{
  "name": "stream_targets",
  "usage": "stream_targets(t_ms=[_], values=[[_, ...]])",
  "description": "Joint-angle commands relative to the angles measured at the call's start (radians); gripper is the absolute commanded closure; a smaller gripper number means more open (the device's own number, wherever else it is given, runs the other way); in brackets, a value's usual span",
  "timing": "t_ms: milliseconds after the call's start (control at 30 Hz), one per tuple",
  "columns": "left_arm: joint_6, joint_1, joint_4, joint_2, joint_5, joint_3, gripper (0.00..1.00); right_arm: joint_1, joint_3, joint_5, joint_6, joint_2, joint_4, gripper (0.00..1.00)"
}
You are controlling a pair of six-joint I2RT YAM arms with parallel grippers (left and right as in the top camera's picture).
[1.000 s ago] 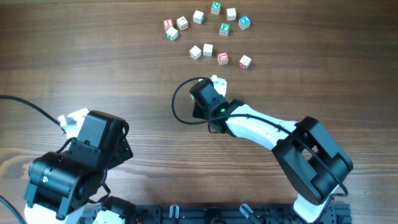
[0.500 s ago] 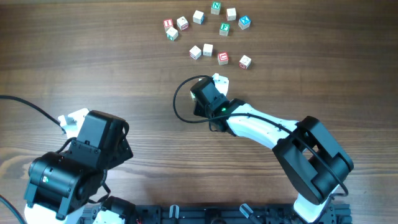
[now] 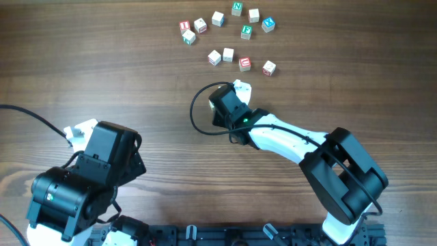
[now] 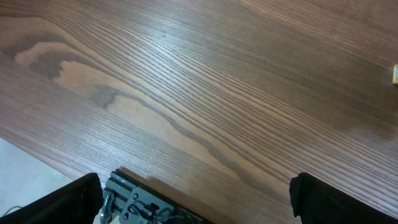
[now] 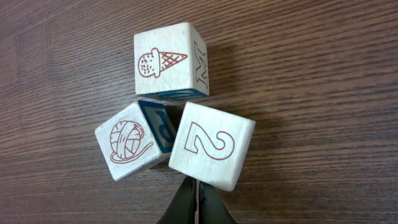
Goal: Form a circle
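Nothing's shifted vs a sec ago: right claw (image 5: 198,198) stays clenched, empty, its tip touching the "2" cube (image 5: 212,145). Yarn cube (image 5: 126,148) & ice-cream cube (image 5: 169,60) just ahead; ring not formed. Left claw (image 4: 196,202) released, idle.

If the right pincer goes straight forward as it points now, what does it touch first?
Most likely the cube with the red 2, directly ahead of the shut right pincer; the yarn cube sits just left of that line.

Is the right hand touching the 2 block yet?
Cannot tell. In the right wrist view the shut right hand ends right at the lower edge of the 2 block, but no clear contact or gap shows.
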Motion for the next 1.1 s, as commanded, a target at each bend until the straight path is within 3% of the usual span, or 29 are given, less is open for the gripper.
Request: stream_targets(t_ms=[0, 400, 600, 733, 1067], values=[[-0.016, 0.006, 0.000, -0.002, 0.001, -0.003, 0.00, -0.005, 0.005, 0.029, 0.000, -0.007, 0.009, 0.95], [-0.016, 0.006, 0.000, -0.002, 0.001, -0.003, 0.00, -0.004, 0.005, -0.011, -0.040, -0.011, 0.026, 0.95], [-0.016, 0.006, 0.000, -0.002, 0.001, -0.003, 0.00, 0.020, 0.005, -0.005, -0.034, -0.111, -0.118, 0.95], [-0.016, 0.006, 0.000, -0.002, 0.001, -0.003, 0.00, 0.038, 0.004, 0.126, 0.084, -0.136, -0.220, 0.95], [-0.016, 0.006, 0.000, -0.002, 0.001, -0.003, 0.00, -0.080, -0.002, 0.091, 0.092, -0.040, -0.116, 0.95]])
